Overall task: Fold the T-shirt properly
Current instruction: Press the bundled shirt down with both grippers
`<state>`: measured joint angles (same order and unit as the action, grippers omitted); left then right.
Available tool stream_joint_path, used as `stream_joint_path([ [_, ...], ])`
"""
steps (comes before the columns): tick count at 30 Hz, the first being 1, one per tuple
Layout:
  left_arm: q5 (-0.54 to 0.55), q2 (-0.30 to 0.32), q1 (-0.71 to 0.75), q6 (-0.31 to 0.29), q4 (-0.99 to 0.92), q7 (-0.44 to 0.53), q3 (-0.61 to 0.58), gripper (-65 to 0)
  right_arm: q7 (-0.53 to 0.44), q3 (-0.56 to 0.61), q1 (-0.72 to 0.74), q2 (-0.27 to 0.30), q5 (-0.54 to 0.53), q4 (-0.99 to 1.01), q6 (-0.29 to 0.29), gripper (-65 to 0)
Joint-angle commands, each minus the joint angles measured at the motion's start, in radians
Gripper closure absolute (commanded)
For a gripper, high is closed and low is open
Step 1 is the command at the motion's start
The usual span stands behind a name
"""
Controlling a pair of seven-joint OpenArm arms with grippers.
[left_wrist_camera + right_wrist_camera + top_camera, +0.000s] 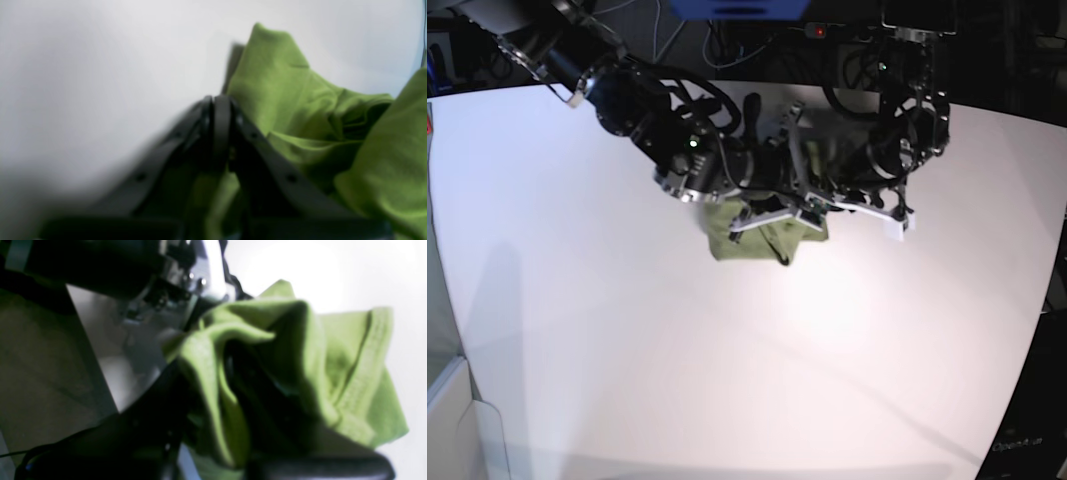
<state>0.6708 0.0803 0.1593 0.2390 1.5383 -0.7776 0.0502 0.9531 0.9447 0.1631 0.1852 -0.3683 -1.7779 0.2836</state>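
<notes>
T-shirt (752, 238) bunching mid-bench (627, 330), not folded yet. Left end effector (218, 110) pinching cloth, right end effector (213, 396) clenching another bunch. Whole fold remaining, looks like.

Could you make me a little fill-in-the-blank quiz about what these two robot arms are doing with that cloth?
1. The bunched cloth T-shirt is coloured ____.
2. The left gripper has its jaws ____.
3. The T-shirt lies on a ____ table.
4. The right gripper is shut on the ____.

Missing words: green; shut; white; T-shirt
</notes>
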Motion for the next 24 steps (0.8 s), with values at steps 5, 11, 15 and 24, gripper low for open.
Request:
stream_joint_path([
  [5,-0.023,0.008,0.018,0.023,0.029,-0.047,0.003,-1.5,-0.026,-0.003,0.017,-0.006,-0.008,-0.013,0.001,-2.6],
  [11,-0.023,0.043,0.047,0.026,0.127,-0.047,0.006,-1.5,-0.027,-0.008,0.019,0.0,-0.008,-0.013,0.001,-20.9],
  [15,-0.023,0.057,0.047,0.027,0.14,-0.047,0.007,-1.5,-0.027,-0.008,0.019,0.001,-0.007,-0.012,0.001,-22.5],
  [24,-0.019,0.105,0.09,0.023,0.141,-0.047,0.009,-1.5,-0.033,-0.01,0.026,0.043,-0.008,-0.018,0.001,-22.2],
])
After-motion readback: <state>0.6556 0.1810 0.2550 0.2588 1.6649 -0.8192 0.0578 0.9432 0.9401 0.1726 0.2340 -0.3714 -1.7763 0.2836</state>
